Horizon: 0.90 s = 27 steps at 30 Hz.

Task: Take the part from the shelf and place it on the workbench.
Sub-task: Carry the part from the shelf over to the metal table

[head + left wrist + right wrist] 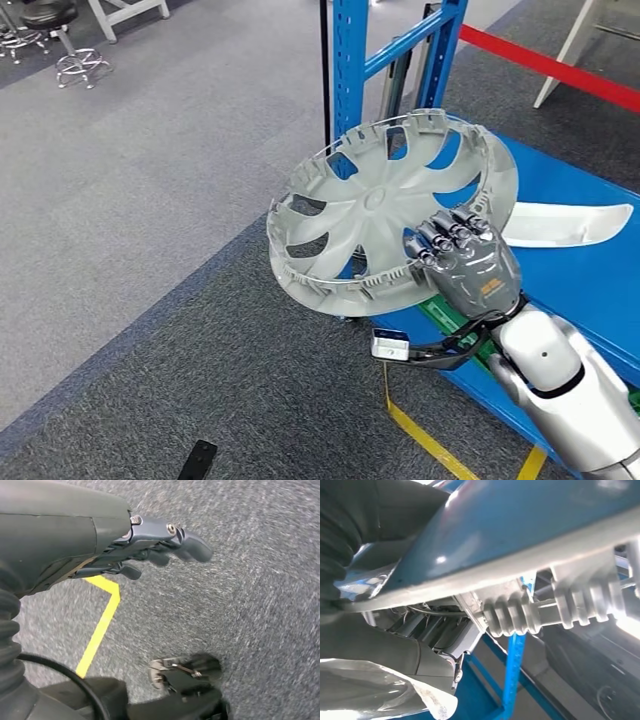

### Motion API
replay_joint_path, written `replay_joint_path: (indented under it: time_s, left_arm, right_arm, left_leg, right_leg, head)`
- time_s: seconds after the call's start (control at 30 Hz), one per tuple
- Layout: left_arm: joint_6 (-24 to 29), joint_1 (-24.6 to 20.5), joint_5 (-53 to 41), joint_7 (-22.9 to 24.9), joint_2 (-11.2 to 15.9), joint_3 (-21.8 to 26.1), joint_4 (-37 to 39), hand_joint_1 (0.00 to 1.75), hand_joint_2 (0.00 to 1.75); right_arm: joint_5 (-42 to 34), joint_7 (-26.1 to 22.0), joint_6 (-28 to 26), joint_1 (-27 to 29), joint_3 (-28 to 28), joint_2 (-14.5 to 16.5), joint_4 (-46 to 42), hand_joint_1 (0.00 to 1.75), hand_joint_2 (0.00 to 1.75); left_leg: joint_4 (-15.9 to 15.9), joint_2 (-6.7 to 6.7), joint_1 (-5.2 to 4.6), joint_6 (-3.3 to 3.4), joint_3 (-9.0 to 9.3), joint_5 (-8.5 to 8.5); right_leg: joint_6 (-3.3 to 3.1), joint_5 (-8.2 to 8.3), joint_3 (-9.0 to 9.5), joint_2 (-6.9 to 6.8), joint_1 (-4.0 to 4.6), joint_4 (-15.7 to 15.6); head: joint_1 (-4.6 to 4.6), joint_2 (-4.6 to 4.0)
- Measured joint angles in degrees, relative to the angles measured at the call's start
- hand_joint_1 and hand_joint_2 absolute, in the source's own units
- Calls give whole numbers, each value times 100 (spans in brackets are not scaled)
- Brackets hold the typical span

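Observation:
The part is a round grey wheel cover [377, 205] with curved spokes, its inner ribbed side facing up. My right hand [464, 258] grips its near right rim and holds it in the air, tilted, over the edge of the blue shelf board [581, 260]. The right wrist view looks along the cover's ribbed rim [546, 610] from very close. My left hand [151, 545] hangs over grey carpet with its fingers apart and nothing in it.
A blue shelf upright [349, 60] stands just behind the cover. A pale long part [566, 225] lies on the blue board. Red tape barrier [551, 65] runs at the back right. Yellow floor line [423, 440] and a dark flat object [198, 462] lie on the carpet. Stools [64, 40] stand far left.

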Motion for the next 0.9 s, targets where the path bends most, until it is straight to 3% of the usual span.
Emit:
replay_joint_path:
  time_s: [0.07, 0.1, 0.13, 0.17, 0.23, 0.3, 0.37, 0.4, 0.47, 0.5, 0.57, 0.6, 0.63, 0.67, 0.73, 0.8, 0.87, 0.9]
  left_arm:
    - [1, -7, -2, 3, 0, -16, 0, 0, 175]
    - [0, -6, -7, 4, -1, -24, 0, 0, 175]
    - [-1, -5, -16, 6, -3, -31, 0, 0, 175]
    - [-2, -4, -25, 8, -3, -40, 0, 0, 175]
    - [-3, -17, -38, 14, -4, -61, 0, 0, 175]
    - [-2, -43, -41, 21, -8, -72, 0, 0, 175]
    - [-1, -54, -43, 33, -9, -74, -1, 0, 175]
    - [1, -51, -44, 41, -9, -75, -1, 0, 175]
    - [2, -63, -45, 56, -15, -78, -2, 0, 175]
    - [2, -76, -46, 61, -23, -80, -2, 0, 175]
    - [1, -93, -46, 68, -39, -81, -2, 0, 175]
    - [0, -90, -45, 70, -46, -81, -2, 0, 175]
    - [0, -83, -44, 73, -50, -81, -2, 0, 175]
    - [1, -75, -43, 74, -52, -82, -2, 0, 175]
    - [4, -72, -38, 74, -52, -84, -2, 0, 175]
    - [6, -70, -36, 75, -50, -85, -2, 0, 175]
    - [7, -37, -34, 78, -49, -85, -2, 0, 175]
    - [8, -13, -33, 79, -49, -85, -2, 0, 175]
  right_arm:
    - [-44, -4, 59, -111, 34, -4, 20, 175, 175]
    - [-61, -9, 82, -161, 57, -5, 31, 175, 175]
    - [-73, -13, 102, -213, 81, -5, 39, 175, 175]
    - [-81, -16, 120, -264, 106, -5, 45, 175, 175]
    - [-86, -17, 145, -370, 151, -5, 50, 175, 175]
    - [-96, -13, 152, -466, 192, -3, 63, 175, 175]
    - [-127, 13, 144, -531, 239, 13, 78, 175, 175]
    - [-146, 43, 132, -549, 257, 23, 82, 175, 175]
    - [-179, 126, 72, -568, 271, 43, 84, 175, 175]
    - [-192, 169, 18, -569, 269, 47, 84, 175, 175]
    - [-228, 246, -123, -553, 258, 63, 78, 175, 175]
    - [-250, 279, -189, -531, 247, 74, 69, 175, 175]
    - [-270, 309, -247, -503, 227, 88, 50, 175, 175]
    - [-290, 336, -299, -470, 201, 104, 22, 175, 175]
    - [-332, 380, -410, -402, 123, 140, -44, 175, 175]
    - [-388, 408, -540, -319, 28, 186, -114, 175, 175]
    - [-448, 415, -628, -235, -58, 263, -180, 175, 175]
    - [-470, 414, -645, -199, -90, 301, -202, 175, 175]
  left_leg:
    - [661, 178, 33, -31, -300, -241]
    - [774, 202, 42, -33, -349, -230]
    - [673, 218, 44, -25, -297, -120]
    - [368, 267, 37, -6, -146, 66]
    - [-360, 536, -36, 53, 209, 343]
    - [-706, 717, -123, 111, 355, 388]
    - [-779, 601, -142, 171, 368, 399]
    - [-824, 521, -131, 203, 389, 417]
    - [-893, 376, -91, 274, 433, 454]
    - [-902, 303, -84, 296, 437, 456]
    - [-897, 142, -77, 323, 440, 450]
    - [-893, 53, -75, 326, 445, 447]
    - [-885, -41, -69, 323, 450, 442]
    - [-870, -135, -59, 310, 456, 434]
    - [-804, -306, -41, 255, 439, 397]
    - [-742, -446, -24, 187, 382, 380]
    - [-741, -568, 0, 128, 346, 399]
    - [-728, -548, 0, 99, 338, 388]
  right_leg:
    - [-32, -18, 16, -160, 35, 0]
    - [-38, -29, 27, -239, 45, 0]
    - [-40, -41, 41, -316, 53, 0]
    - [-37, -56, 62, -390, 59, 0]
    - [-15, -92, 99, -523, 78, -3]
    - [27, -118, 118, -647, 101, -22]
    - [85, -141, 147, -774, 102, -61]
    - [111, -177, 151, -727, 90, -51]
    - [137, -362, 4, -417, 69, 253]
    - [137, -510, -169, -222, 64, 587]
    - [149, -752, -596, -64, 71, 1324]
    - [157, -745, -742, -47, 70, 1508]
    - [163, -617, -781, -40, 68, 1466]
    - [168, -394, -713, -15, 58, 1211]
    - [183, 2, -417, 194, 17, 471]
    - [171, 89, -220, 395, -3, 92]
    - [122, 65, -167, 357, 9, 60]
    - [96, 71, -147, 291, 12, 44]
  head:
    - [-11, 0]
    - [-12, 0]
    - [-12, 0]
    - [-11, 0]
    - [-12, 0]
    - [-10, 0]
    - [-9, 0]
    - [-4, 0]
    - [13, 0]
    - [22, 0]
    - [30, 0]
    - [29, 0]
    - [30, 0]
    - [31, 0]
    - [32, 0]
    - [26, 1]
    - [21, 1]
    - [21, 1]
